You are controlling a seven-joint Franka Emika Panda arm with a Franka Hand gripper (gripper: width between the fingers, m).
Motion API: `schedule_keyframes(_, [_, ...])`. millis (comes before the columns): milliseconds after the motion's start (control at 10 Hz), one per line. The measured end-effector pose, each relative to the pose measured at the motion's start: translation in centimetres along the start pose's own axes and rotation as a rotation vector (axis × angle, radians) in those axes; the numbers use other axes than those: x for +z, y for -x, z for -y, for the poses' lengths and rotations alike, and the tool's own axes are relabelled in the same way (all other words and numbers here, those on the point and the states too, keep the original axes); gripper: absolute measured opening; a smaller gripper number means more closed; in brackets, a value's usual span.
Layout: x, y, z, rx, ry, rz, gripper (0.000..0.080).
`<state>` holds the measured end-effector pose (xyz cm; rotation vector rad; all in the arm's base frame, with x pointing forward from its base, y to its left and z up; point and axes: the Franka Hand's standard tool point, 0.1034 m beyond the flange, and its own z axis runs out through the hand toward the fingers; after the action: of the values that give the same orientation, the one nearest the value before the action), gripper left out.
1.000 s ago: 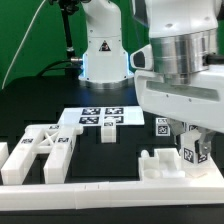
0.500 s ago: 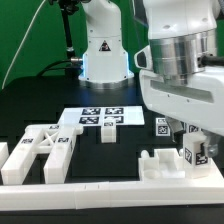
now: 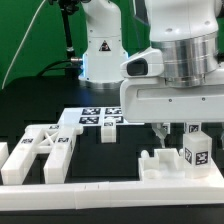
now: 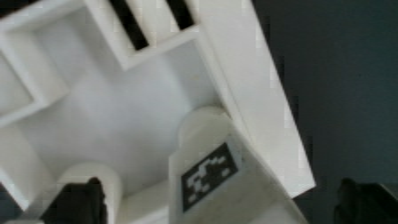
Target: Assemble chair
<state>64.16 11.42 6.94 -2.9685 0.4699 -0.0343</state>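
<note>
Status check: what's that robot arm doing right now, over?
Fingers open, empty. Tagged chair piece lined up between them, ungripped. Cross-braced frame lies apart. Nothing seen blocking.

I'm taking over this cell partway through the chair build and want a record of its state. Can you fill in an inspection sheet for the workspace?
Surface: black table; the marker board lies flat on it, with a white border rail along the near edge.
Job's things: cross-braced frame at the exterior view's left; small block just in front of the marker board; blocky piece and tagged piece at the exterior view's right.
Clutter: nothing seen.
Grippers: gripper open above the right-hand pieces, holding nothing.
Cables: black cable hanging at the back left.
Surroundings: robot base behind the table; green backdrop.
</note>
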Motion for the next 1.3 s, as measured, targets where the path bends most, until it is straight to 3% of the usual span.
schedule_keyframes(100, [0.0, 0.0, 0.1, -0.143, 0.01, -0.003, 0.0649])
schedule_keyframes(200, [-0.2, 0.1, 1.2, -0.295, 0.025, -0.023, 0.0649])
schedule_keyframes(300, [-0.2, 0.3, 2.2, -0.305, 0.022, -0.037, 0.0649])
schedule_keyframes(400, [-0.1, 0.2, 1.9, -0.283, 0.019, -0.035, 0.0649])
schedule_keyframes(500, [-0.2, 0.2, 1.8, -0.275, 0.019, -0.036, 0.0561])
schedule_keyframes(600, [-0.2, 0.2, 1.8, -0.212, 0.016, -0.036, 0.0561])
schedule_keyframes(700, [-0.2, 0.1, 1.7, -0.145, 0.018, -0.039, 0.0359])
schedule_keyframes(800, [-0.2, 0.1, 1.6, -0.098, 0.017, -0.039, 0.0311])
schedule_keyframes(1200, [-0.1, -0.1, 1.6, 0.322, -0.005, -0.056, 0.0311])
schedule_keyframes(1300, [-0.1, -0.2, 1.4, 0.486, -0.021, -0.048, 0.0311])
